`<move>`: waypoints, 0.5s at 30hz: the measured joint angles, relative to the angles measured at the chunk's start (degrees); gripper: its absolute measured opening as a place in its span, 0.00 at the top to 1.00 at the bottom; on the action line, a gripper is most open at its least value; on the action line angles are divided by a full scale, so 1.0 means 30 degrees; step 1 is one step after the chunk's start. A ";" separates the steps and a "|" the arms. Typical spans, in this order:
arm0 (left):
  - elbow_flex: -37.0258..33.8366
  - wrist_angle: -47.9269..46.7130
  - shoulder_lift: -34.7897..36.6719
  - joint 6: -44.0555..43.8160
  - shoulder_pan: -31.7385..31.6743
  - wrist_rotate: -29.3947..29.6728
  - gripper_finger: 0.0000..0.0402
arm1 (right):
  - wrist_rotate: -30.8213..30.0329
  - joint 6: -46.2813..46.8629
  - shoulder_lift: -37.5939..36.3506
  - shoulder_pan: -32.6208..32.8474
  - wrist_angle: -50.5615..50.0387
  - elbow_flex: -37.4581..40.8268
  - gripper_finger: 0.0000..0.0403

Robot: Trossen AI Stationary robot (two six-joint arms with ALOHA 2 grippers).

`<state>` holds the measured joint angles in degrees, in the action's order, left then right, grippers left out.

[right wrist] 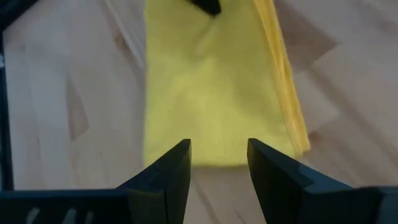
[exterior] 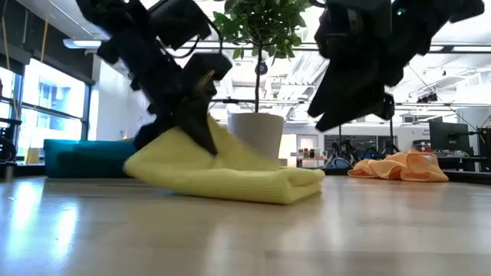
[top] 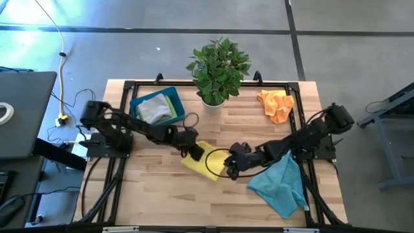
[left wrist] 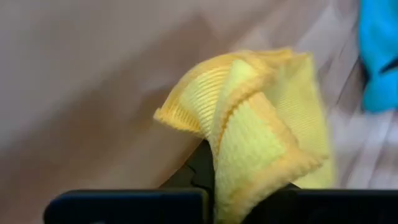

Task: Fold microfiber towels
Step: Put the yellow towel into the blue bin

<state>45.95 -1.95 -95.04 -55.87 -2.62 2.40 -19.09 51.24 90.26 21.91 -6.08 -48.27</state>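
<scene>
Yellow microfiber towel (top: 206,162) folded into strip, table centre, just in front of potted plant (top: 218,68). Left gripper (top: 192,151) pinched on its plant-side end, lifting it. Right gripper (top: 230,169) part open, empty, at opposite end. Risk: thin pinch slips, fold falls open.

Right gripper (right wrist: 217,163): two dark fingers (right wrist: 171,168) parted, gap between them, nothing held. Fingertips just above near end of yellow towel (right wrist: 208,93). Towel folded into long strip, far end lifted off wooden table (right wrist: 56,106), running away from gripper. One long edge shows thicker stacked layers, deeper yellow. Dark object (right wrist: 208,6) touches far end of towel, mostly cut off. Black frame bar (right wrist: 6,112) along table edge.
</scene>
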 joint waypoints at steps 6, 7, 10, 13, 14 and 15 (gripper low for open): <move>-0.0004 -0.2966 0.2748 0.1172 -0.2694 0.2100 0.98 | -0.1501 0.0411 -0.0899 0.0256 -0.1055 0.0000 0.63; -0.0019 -0.3175 0.3157 0.1395 -0.3258 0.2498 0.98 | -0.1575 0.0410 -0.0911 0.0250 -0.1091 0.0000 0.63; 0.0007 -0.3638 0.4186 0.2025 -0.5044 0.3344 0.98 | -0.1617 0.0417 -0.0906 0.0249 -0.1067 0.0000 0.63; 0.0018 -0.3841 0.4965 0.2701 -0.6801 0.3752 0.98 | -0.1620 0.0461 -0.0860 0.0246 -0.1198 0.0000 0.63; 0.0010 -0.4246 0.5268 0.2864 -0.7368 0.3800 0.98 | -0.1626 0.0468 -0.0860 0.0241 -0.1157 0.0000 0.63; 0.0010 -0.4608 0.5538 0.3073 -0.7884 0.3848 0.98 | -0.1647 0.0468 -0.0860 0.0241 -0.1165 0.0000 0.63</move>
<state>45.98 -15.78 -78.42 -46.65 -26.27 13.94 -24.04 52.64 87.68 22.63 -9.58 -48.27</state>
